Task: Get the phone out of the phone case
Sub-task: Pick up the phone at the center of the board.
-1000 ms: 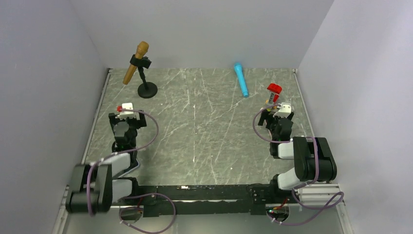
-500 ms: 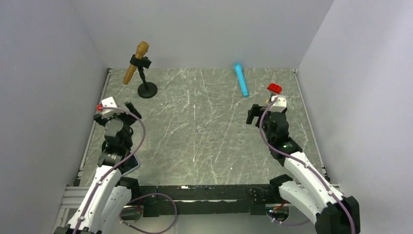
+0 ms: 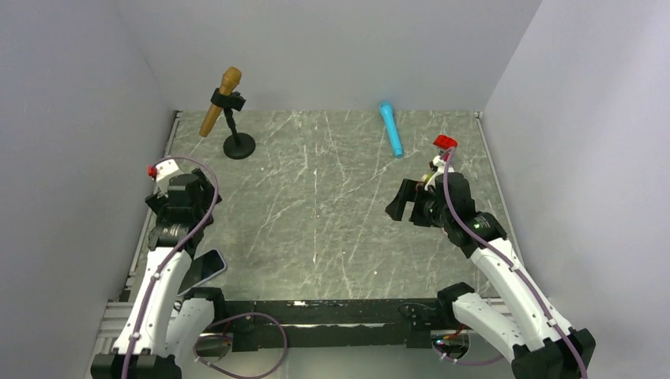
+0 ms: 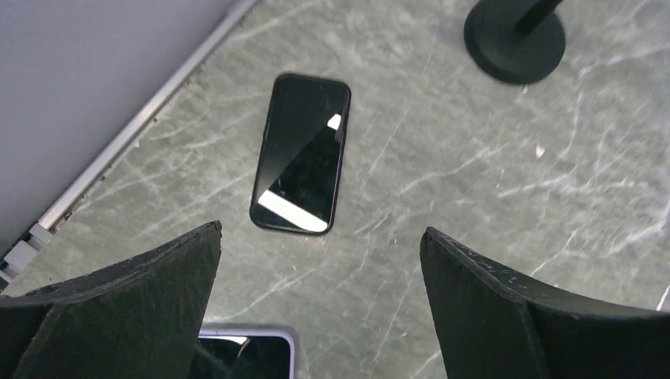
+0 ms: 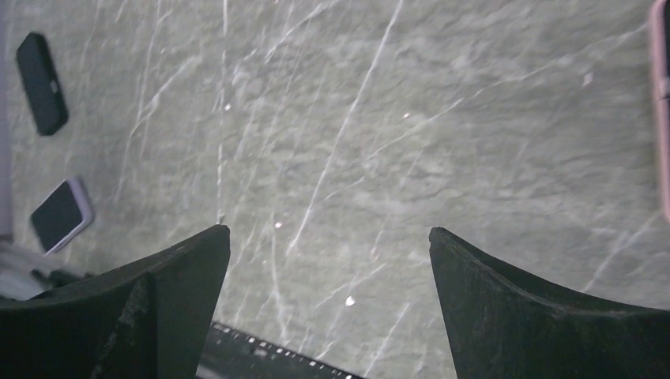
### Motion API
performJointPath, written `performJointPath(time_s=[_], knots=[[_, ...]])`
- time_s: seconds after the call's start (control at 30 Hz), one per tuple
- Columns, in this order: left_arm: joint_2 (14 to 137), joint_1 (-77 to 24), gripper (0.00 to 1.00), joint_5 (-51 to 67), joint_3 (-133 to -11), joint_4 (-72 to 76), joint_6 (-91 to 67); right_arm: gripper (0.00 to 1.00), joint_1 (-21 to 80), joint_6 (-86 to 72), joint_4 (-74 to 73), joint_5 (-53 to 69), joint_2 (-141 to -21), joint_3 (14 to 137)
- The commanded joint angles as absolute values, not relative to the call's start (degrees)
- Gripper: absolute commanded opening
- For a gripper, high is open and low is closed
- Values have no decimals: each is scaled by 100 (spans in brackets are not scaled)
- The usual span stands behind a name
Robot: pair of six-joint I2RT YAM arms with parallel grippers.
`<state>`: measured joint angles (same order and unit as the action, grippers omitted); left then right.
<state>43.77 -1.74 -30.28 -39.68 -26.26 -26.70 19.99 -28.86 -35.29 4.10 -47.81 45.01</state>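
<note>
We have our left end effector (image 4: 320, 237) and right end effector (image 5: 329, 233) both released above the counter (image 4: 490, 181). In the left wrist view the black phone (image 4: 301, 153) lies flat left of centre. The pale-cased phone (image 4: 246, 347) peeks in at the bottom edge.

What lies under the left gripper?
A black phone lies flat on the table below the open left gripper. Nearer, a pale-cased phone shows only partly; a finger hides the rest.
</note>
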Motion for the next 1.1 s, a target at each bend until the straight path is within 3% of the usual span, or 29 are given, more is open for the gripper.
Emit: performJointPath(time_s=[0.0,0.37,0.63,1.07], knots=[[4860,-19,99,-2186,-4457,-2761,-2626,100,1934,-3155,-3611,1385,-4975,4639],[7357,796,99,-1778,-5986,-3962,-2172,100,1920,-2538,-3924,1382,-5512,5228],[8616,1655,99,-416,-6602,-4242,-1419,100,1920,-2713,-3586,1810,-5892,5289],[10202,1976,99,89,-7636,-4779,-1075,100,1925,-2795,-3510,1568,-5688,5017]])
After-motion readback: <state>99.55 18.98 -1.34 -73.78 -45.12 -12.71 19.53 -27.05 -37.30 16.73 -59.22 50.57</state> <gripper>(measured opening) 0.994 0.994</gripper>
